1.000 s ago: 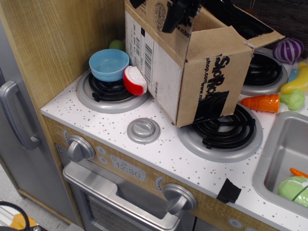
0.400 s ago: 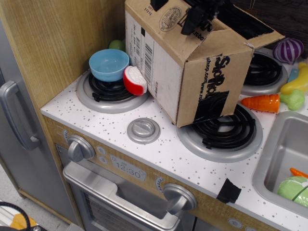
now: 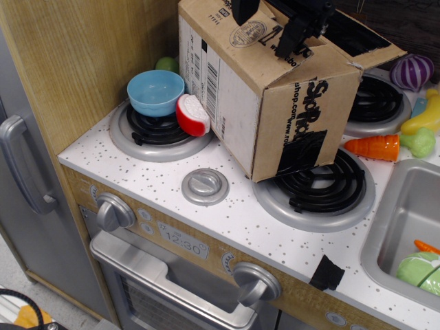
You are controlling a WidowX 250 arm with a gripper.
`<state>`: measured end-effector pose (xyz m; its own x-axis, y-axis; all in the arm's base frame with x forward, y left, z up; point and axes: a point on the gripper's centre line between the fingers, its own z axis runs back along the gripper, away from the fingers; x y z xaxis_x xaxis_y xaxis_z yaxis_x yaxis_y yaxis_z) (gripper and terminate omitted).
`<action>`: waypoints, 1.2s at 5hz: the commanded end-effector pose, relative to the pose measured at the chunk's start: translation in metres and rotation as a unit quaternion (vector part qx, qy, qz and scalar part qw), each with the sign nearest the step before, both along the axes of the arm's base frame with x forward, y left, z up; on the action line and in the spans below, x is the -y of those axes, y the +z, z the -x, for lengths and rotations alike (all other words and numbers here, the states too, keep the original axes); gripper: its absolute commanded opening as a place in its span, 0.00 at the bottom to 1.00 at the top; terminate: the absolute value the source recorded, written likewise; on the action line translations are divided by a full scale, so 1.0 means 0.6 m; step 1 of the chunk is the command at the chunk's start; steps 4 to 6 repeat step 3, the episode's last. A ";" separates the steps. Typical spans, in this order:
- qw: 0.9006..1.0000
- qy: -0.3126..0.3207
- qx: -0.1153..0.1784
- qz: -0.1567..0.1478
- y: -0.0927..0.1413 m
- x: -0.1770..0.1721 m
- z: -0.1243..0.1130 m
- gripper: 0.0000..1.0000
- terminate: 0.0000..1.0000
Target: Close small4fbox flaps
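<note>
The tool (image 3: 292, 27) is cut off at the top edge; its jaws are open.

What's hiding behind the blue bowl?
Behind the blue bowl a bit of a green toy peeks out, next to the cardboard box. Most of it is covered by the bowl, so I cannot tell what it is.

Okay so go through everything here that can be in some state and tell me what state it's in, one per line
small4fbox: upright on the stovetop, top not fully shut
stamped flap: folded down over the opening
right flap: sticking outward, open
gripper: over the stamped flap, jaws open
blue bowl: upright on the back-left burner
stove knobs: setting unreadable
sink: holding toy food
</note>
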<state>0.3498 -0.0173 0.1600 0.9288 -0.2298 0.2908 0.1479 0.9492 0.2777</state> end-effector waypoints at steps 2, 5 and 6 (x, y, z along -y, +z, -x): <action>0.999 -0.015 0.011 0.036 -0.051 0.016 0.001 1.00 0.00; 0.999 -0.009 0.011 0.042 -0.059 0.019 0.007 1.00 1.00; 0.999 -0.009 0.011 0.042 -0.059 0.019 0.007 1.00 1.00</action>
